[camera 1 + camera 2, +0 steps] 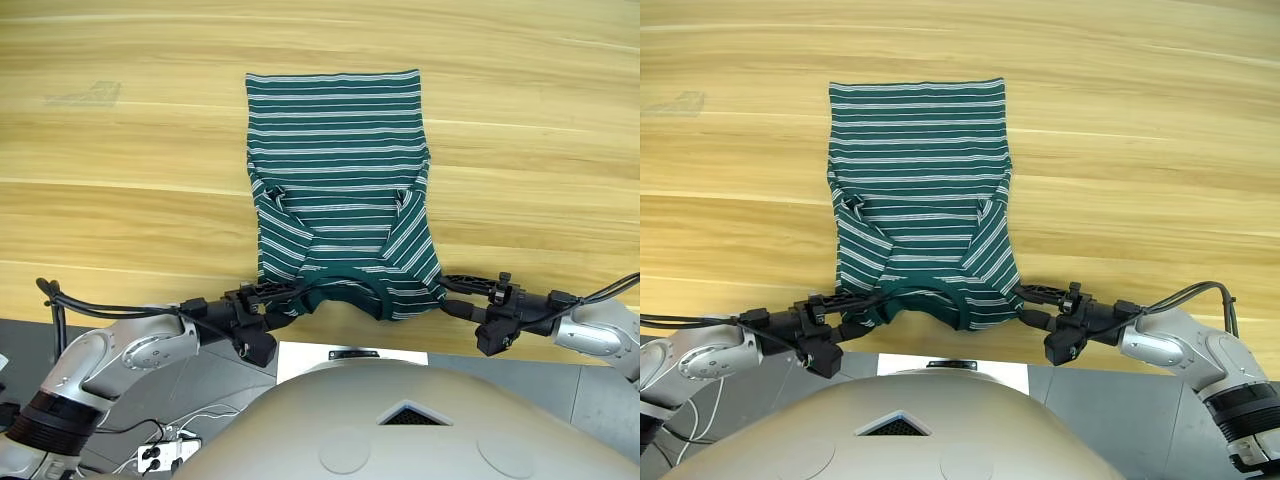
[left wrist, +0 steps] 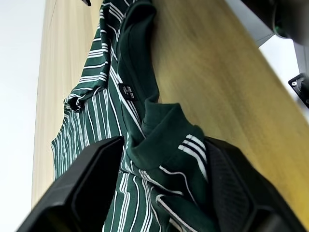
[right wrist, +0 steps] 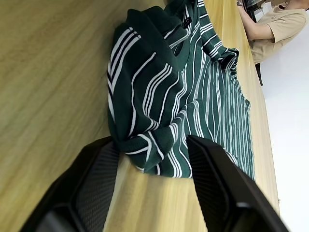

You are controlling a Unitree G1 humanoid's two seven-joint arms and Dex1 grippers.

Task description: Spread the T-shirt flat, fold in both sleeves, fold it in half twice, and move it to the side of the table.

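Head views, arms: the silver left arm [image 1: 130,350] and right arm [image 1: 600,330] come in from either side; the forearms lie almost level along the near edge of the table [image 1: 120,180] and point toward each other
Head views, grippers: the black left gripper [image 1: 285,293] is at one near shoulder corner of the T-shirt [image 1: 340,170]; the right gripper [image 1: 452,285] is at the other; each is clamped on fabric
Head views, T-shirt: dark green knit with thin white stripes; lies lengthwise in a narrow rectangle mid-table; hem on the far side, ribbed collar [image 1: 345,285] at the near edge; both sleeves [image 1: 272,200] folded inward
Head views, table: pale wood planks, smooth, grain running sideways
Left wrist view: two broad matte black fingers [image 2: 91,183] of the left gripper press bunched striped cloth between them; the plain green collar band curves away, with a small dark label [image 2: 128,92] inside it
Right wrist view: the right gripper's ridged black fingers [image 3: 96,188] close on a rumpled shoulder corner; the rest of the shirt lies flat on the wood beyond
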